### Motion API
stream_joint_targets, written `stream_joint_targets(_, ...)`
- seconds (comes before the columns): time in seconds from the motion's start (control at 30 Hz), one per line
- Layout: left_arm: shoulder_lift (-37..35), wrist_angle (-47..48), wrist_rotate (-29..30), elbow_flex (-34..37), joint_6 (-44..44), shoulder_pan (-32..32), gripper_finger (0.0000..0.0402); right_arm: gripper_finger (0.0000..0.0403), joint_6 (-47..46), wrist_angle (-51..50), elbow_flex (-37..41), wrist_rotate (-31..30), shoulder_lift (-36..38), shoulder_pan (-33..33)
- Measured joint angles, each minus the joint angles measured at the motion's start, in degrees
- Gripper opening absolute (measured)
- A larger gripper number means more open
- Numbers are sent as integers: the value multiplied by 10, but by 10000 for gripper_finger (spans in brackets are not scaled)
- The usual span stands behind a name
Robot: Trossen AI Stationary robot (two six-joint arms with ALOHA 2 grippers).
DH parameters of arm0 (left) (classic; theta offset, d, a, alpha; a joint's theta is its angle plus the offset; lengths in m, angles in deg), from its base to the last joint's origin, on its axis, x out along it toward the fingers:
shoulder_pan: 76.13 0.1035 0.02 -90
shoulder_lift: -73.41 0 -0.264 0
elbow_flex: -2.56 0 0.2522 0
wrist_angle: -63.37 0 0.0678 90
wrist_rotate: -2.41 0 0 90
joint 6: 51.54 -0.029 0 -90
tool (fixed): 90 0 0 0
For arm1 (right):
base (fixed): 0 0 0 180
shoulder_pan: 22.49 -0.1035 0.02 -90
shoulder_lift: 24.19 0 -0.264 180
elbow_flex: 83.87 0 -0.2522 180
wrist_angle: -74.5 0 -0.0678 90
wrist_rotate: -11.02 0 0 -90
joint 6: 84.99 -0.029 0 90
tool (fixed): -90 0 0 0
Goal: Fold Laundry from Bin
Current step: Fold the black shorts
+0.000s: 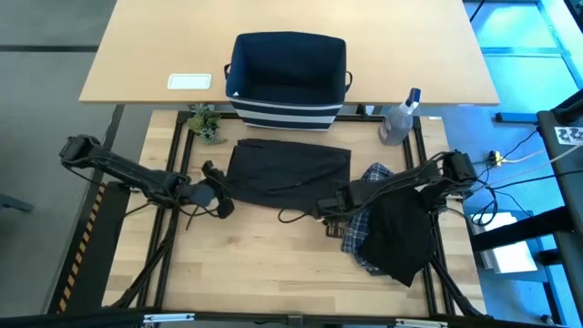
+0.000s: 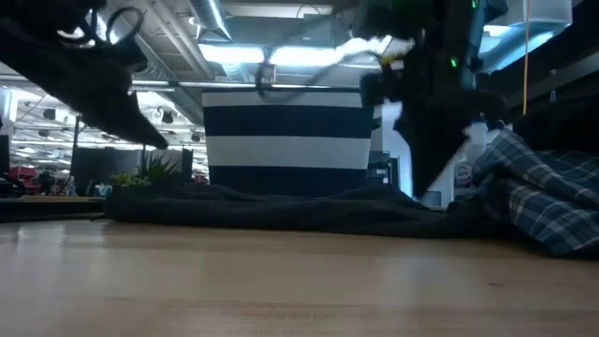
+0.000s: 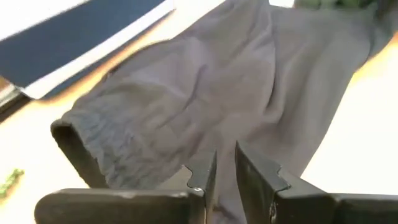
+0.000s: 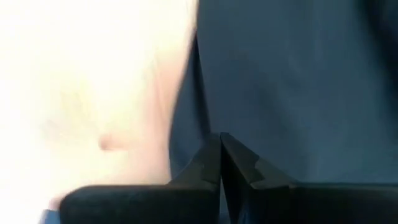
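High view. The bin, navy with white stripes, stands at upper centre across the join of two tables. Below it the dark garment lies spread flat at centre. The left gripper sits at that garment's left edge; the right gripper sits at its lower right edge. A black garment is draped over the plaid shirt at lower right, under the right arm. A spray bottle stands right of the bin, a small plant to its left, and a white card at upper left; no writing is legible on any of them.

Low view. The bin fills centre background, the dark garment lies flat before it, and the plaid shirt is heaped at right.

Left wrist view. The fingers stand slightly apart over a cuffed end of the dark garment; whether cloth is pinched cannot be told.

Right wrist view. The fingers are pressed together, with dark cloth behind them; a grip cannot be confirmed.
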Motion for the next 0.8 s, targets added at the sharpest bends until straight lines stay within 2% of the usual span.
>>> stream_joint_targets(0.2,-30,-16,22,0,-2,-13,58,26,33,44,-33,-7,10,0)
stream_joint_targets(0.3,-30,-28,24,0,-34,-11,54,38,60,122,-38,-42,10,7)
stream_joint_targets(0.4,-22,-42,24,0,-82,6,29,34,75,185,-38,-38,9,23)
stream_joint_targets(0.47,-19,-41,24,0,-90,32,9,21,79,199,-38,-29,9,33)
stream_joint_targets(0.57,-14,-42,12,0,-94,86,5,4,81,187,-38,-19,3,43)
stream_joint_targets(0.8,18,-81,-113,-1,-139,222,1,2,42,107,-37,-62,-2,46)
